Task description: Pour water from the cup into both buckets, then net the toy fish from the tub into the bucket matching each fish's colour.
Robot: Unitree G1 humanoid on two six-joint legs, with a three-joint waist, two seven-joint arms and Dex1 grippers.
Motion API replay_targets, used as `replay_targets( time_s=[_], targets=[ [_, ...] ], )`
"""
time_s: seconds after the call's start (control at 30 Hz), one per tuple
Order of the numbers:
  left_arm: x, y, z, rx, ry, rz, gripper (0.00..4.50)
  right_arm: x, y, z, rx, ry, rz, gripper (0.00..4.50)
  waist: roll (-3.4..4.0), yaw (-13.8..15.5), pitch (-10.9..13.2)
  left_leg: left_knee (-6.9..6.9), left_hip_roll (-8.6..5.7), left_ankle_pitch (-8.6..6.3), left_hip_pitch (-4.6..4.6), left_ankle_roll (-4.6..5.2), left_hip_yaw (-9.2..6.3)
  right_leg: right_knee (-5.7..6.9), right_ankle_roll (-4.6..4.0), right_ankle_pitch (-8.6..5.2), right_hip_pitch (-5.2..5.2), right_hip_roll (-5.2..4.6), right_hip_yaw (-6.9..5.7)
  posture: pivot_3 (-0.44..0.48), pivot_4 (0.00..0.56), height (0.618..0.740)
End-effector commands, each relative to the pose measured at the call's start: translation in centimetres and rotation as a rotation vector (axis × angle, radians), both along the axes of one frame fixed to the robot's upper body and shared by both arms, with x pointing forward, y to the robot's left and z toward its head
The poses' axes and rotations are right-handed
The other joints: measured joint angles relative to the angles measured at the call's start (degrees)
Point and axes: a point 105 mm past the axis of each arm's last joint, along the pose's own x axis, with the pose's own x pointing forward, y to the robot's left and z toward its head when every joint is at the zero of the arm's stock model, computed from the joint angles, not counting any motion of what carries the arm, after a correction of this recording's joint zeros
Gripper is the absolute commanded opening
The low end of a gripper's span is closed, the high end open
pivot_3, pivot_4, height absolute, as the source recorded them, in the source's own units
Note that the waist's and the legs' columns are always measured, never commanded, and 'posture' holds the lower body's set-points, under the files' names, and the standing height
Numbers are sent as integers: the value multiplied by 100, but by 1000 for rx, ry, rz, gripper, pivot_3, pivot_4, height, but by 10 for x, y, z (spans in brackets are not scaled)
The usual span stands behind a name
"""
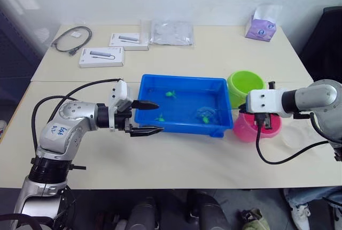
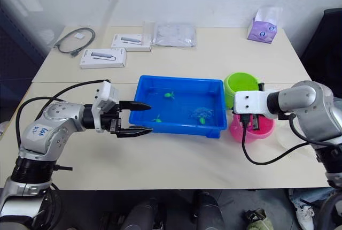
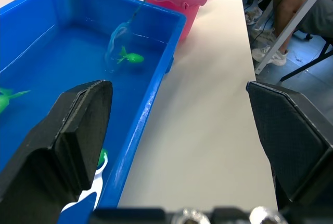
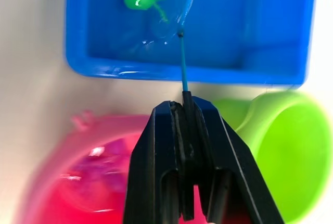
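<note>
We see the blue tub (image 1: 184, 105) sitting near the middle of the pale surface (image 1: 176, 158), holding water and three green toy fish (image 1: 170, 94): one toward the tub's far side, one by its near wall, and one near its right end. The right pincer (image 4: 188, 110) hangs over the pink bucket (image 1: 247, 127) and is clamped on the thin handle of the net (image 4: 174, 10), whose hoop reaches down into the water just beside the fish at the right end (from the right wrist view the fish lies against the hoop's edge, though we cannot tell if it is inside). The lime green bucket (image 1: 245, 86) stands just behind the pink one, both close to the tub's right end. The left pincer (image 1: 145, 117) hovers at the tub's left end with its fingers spread wide, holding nothing. Along the far edge of the surface lie two white boxes (image 1: 101, 56), a coiled cable (image 1: 72, 39), a clear bag (image 1: 171, 32) and a tissue pack (image 1: 261, 27).
</note>
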Motion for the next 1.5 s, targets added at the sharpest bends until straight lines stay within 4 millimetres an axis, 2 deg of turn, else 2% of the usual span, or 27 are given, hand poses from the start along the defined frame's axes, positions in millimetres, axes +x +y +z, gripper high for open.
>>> replay_targets(
  time_s=[0.03, 0.13, 0.27, 0.43, 0.7, 0.97, 1.07, 1.17, 1.23, 1.33, 1.5],
  targets=[
    [-1, -6, 13, -18, -51, -37, 4427, -12, -5, 6, 81, 109, -126, 0, 0, 1, 0, 1, 0, 0, 0, 0, 0, 2, 0, 0, 0, 0, 0, 0, 150, 740],
    [0, -8, 14, -19, -55, -42, 4427, -20, -7, 1, 161, 213, -227, 0, 0, 4, 0, 3, -2, 0, 0, 0, -1, 3, 0, 0, 0, 0, 0, 0, 150, 740],
    [1, -9, 14, -22, -57, -48, 4427, -30, -6, -3, 416, 418, -423, 0, -1, 11, 0, 3, -3, 0, 0, 0, -3, 4, 0, 0, 0, -1, 0, 0, 150, 740],
    [2, -10, 14, -27, -56, -51, 4427, -37, -4, -6, 645, 611, -600, 0, -1, 3, -1, 3, -3, 0, 0, 0, -3, 6, -1, 0, 0, -3, 2, 0, 150, 740],
    [2, -7, 16, -30, -51, -48, 4427, -29, -6, -13, 849, 654, -723, 0, -2, -2, -1, 1, -8, 0, 1, 0, 1, 10, 0, 0, -1, 2, 2, 0, 150, 740],
    [4, -6, 22, -51, -44, -43, 4427, -17, -10, 5, 1073, 672, -722, 0, -2, -5, -2, 1, -11, 0, 3, 0, 4, 12, 0, 0, -2, 4, -3, 0, 150, 740],
    [5, -5, 24, -50, -45, -41, 4427, -21, -11, 3, 961, 548, -764, 0, -2, -6, -2, 0, -10, 0, 3, 0, 3, 12, 0, 0, -2, 4, -2, 0, 150, 740],
    [8, -3, 21, -28, -54, -37, 4427, -18, -2, 2, 790, 369, -727, 0, -2, -12, -2, -2, -9, 0, 5, 0, 4, 12, 0, 0, -2, 5, 8, 0, 150, 740],
    [10, -3, 22, -27, -58, -34, 4427, -10, 5, 3, 620, 184, -635, 0, -2, -18, -2, -2, -11, 0, 6, -1, 8, 12, 0, 0, -3, 5, 11, 0, 150, 740],
    [11, -3, 22, -26, -62, -34, 4427, 0, 11, 4, 466, 31, -518, 0, -3, -21, -2, -3, -13, 0, 10, -1, 12, 13, 0, 0, -3, 7, 12, 0, 150, 740],
    [10, -4, 23, -28, -68, -33, 4427, 13, 16, 0, 272, -121, -351, 0, -3, -17, -2, -3, -13, 0, 7, -2, 11, 8, 0, 0, -3, 7, 4, 0, 150, 740]
  ],
)
